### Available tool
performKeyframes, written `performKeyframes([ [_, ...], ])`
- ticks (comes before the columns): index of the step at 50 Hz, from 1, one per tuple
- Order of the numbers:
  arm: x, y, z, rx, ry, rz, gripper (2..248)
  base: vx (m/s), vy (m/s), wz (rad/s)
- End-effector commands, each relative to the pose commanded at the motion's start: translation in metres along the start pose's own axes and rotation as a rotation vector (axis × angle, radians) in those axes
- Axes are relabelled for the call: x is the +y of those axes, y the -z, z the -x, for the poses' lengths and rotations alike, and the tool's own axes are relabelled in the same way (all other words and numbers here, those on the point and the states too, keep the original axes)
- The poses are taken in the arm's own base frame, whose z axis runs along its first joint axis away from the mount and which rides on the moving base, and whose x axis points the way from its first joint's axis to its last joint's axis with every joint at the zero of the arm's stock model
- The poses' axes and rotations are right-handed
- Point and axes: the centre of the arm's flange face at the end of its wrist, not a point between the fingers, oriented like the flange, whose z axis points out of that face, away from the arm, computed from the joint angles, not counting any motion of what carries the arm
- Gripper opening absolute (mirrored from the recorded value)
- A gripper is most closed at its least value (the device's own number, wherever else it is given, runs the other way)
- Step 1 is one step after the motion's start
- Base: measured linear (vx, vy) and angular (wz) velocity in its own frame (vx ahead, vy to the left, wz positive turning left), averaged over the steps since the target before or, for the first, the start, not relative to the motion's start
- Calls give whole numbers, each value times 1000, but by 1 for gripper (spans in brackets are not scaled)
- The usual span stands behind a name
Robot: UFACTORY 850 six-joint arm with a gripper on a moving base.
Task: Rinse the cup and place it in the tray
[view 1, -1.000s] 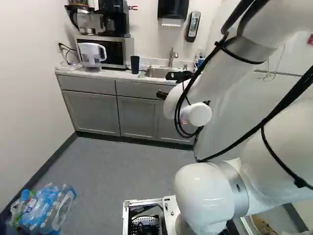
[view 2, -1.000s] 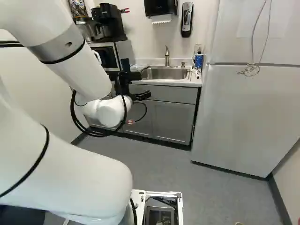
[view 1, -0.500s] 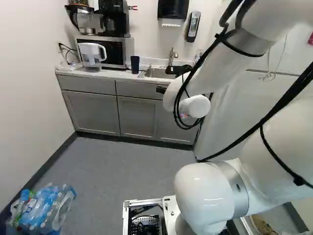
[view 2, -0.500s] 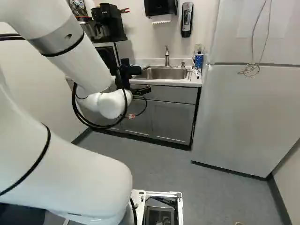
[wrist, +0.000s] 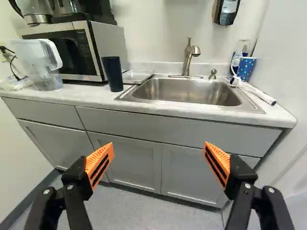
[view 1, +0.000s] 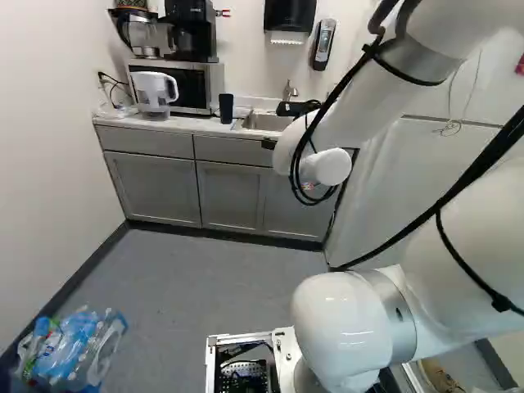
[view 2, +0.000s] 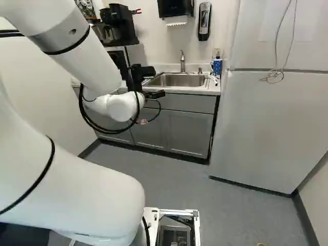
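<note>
Grey cabinets (wrist: 127, 165) carry a pale counter (wrist: 72, 97) with an inset sink (wrist: 187, 93). Status change: with the base stationary, the arm (view 2: 77, 56) has raised the gripper (wrist: 159, 146) toward counter height. I judge this as the approach to the cup, before any rinsing. Gripper state: released, fingers wide apart, nothing between them. Cup location: the dark cup (wrist: 112, 74), likely the target, stands upright on the counter between microwave (wrist: 106, 43) and sink, beside a shallow tray (wrist: 136, 76). View comparison: the left base view shows this cup; in the right base view I cannot make it out behind the arm. That view does show the spotted cup (view 2: 217, 66) beyond the sink.
</note>
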Motion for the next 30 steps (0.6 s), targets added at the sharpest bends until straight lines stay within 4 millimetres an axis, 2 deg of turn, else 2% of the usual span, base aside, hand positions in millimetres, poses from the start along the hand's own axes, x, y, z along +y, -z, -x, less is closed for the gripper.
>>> performKeyframes([
  [30,1,-9,-27,-20,0,2,247,0,0,0],
])
